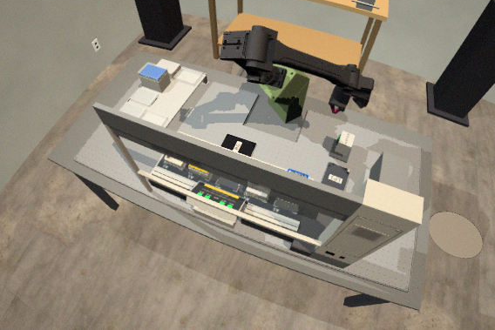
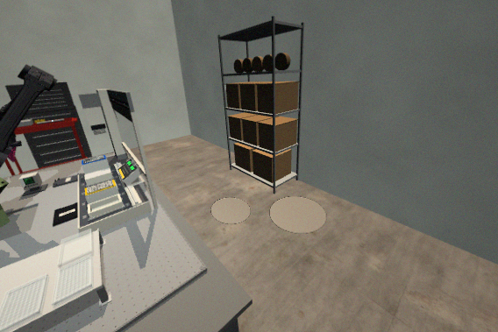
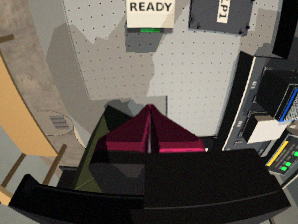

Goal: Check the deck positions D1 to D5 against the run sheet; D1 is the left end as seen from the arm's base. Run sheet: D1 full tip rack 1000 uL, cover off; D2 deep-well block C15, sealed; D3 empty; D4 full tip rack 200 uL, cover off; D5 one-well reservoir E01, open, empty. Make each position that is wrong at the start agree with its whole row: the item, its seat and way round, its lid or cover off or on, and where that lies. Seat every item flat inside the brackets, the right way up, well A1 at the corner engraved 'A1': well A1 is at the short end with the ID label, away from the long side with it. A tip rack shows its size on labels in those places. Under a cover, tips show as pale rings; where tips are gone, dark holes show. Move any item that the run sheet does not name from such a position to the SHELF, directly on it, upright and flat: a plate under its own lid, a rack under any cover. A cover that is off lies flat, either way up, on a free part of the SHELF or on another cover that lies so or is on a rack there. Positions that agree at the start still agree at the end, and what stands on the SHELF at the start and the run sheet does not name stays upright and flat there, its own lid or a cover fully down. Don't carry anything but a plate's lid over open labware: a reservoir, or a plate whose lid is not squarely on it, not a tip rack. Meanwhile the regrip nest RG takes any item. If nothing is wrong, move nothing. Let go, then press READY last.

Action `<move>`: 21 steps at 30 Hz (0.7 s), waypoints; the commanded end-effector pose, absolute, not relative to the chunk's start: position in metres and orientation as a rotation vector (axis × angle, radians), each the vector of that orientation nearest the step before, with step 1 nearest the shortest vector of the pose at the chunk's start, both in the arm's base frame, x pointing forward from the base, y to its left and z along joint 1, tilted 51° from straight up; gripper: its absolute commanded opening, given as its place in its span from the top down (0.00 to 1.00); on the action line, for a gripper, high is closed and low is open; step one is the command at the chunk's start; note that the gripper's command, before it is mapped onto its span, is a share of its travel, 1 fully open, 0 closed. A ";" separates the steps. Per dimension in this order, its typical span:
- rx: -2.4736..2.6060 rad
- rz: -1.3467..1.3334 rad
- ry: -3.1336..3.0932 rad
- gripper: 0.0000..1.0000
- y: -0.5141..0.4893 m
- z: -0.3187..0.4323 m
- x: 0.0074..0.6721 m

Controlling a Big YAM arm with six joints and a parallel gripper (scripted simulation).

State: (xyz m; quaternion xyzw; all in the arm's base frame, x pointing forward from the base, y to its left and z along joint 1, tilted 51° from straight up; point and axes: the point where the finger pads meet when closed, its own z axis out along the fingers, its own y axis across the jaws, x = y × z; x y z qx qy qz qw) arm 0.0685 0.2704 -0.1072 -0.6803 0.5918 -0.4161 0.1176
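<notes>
Magenta-tipped tool (image 3: 152, 137) is clenched tight on nothing, hanging above the grey counter (image 1: 394, 155) off to one side of the white READY button (image 3: 150, 7) — the deck row (image 1: 218, 194) sits well apart under the gantry.

"READY" on white button plate (image 3: 150, 7); neighbouring black pad's label shows "P1".

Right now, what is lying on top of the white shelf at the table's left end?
On the shelf stand a blue-topped rack and several pale flat plates or covers. Their labels and contents are too small to read.
</notes>
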 end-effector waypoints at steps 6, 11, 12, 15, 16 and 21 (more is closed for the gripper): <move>-1.986 -1.223 1.744 1.00 0.266 -0.116 0.080; -1.986 -1.224 1.744 1.00 0.263 -0.121 0.086; -1.986 -1.224 1.744 1.00 0.262 -0.122 0.087; -1.986 -1.224 1.744 1.00 0.260 -0.125 0.091; -1.986 -1.224 1.744 1.00 0.260 -0.126 0.092; -1.986 -1.225 1.744 1.00 0.258 -0.129 0.095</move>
